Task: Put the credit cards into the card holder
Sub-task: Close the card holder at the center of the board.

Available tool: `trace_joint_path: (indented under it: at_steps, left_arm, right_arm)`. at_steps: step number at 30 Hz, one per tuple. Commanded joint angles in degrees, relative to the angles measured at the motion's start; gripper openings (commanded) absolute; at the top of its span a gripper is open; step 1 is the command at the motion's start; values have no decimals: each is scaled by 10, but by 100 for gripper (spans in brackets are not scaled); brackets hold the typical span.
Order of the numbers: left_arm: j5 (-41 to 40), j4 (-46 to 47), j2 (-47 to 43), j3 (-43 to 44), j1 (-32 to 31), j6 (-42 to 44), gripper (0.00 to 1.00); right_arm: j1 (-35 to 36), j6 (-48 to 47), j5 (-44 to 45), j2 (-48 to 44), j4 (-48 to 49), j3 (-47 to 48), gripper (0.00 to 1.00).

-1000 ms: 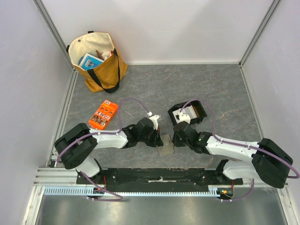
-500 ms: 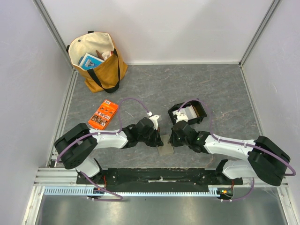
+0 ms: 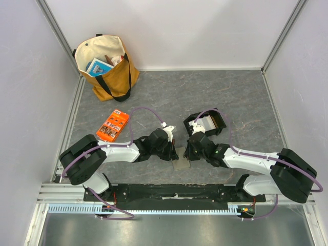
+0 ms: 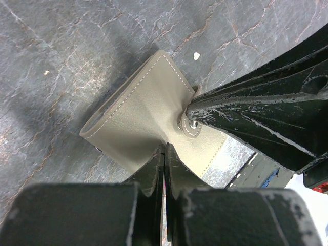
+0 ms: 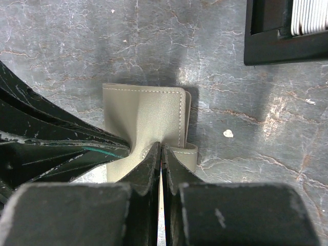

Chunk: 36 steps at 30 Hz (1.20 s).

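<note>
black tray [image 5: 287,51] just beyond the card holder [image 5: 148,118]

Counter [image 3: 246,92] contents: one card holder [image 3: 181,160], one black tray [image 3: 221,122] with one stack of credit cards [image 3: 207,123] (number indeterminate), one orange packet [image 3: 113,126], one tote bag [image 3: 114,77]. Robot arms, two: left arm [image 3: 115,150], right arm [image 3: 251,159].

The card holder [image 4: 138,110] in my pinch, credit cards [image 5: 310,15] well apart.
Olive-grey and white-stitched, it puckers where my left gripper [image 4: 164,154] and right gripper [image 5: 160,154] nip it; the pale cards stand on edge, packed together.
</note>
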Motion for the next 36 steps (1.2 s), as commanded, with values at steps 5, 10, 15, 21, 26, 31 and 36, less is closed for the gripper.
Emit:
trace_joint_path:
  at_steps: [5, 10, 15, 21, 26, 31, 36]
  left_arm:
    - [-13, -61, 19, -8, -6, 24, 2]
    - [-13, -61, 18, -9, -6, 24, 2]
    - [-13, -61, 17, -8, -6, 24, 2]
    - [-13, -61, 17, -8, -6, 24, 2]
    - [-12, -61, 19, -7, -5, 25, 2]
    - [-11, -61, 20, -8, -6, 24, 2]
    - [-12, -61, 20, -9, -6, 25, 2]
  right_arm:
    - [-2, 8, 12, -33, 16, -10, 8]
    - [-2, 9, 48, -91, -5, -10, 16]
    - [-2, 17, 45, -82, -32, -9, 19]
    - [-1, 33, 34, -70, -15, -29, 27]
    - [-2, 30, 26, -58, -6, -25, 28]
    - [-2, 24, 21, -38, 12, -23, 28]
    - [-2, 23, 12, -22, 23, -17, 28]
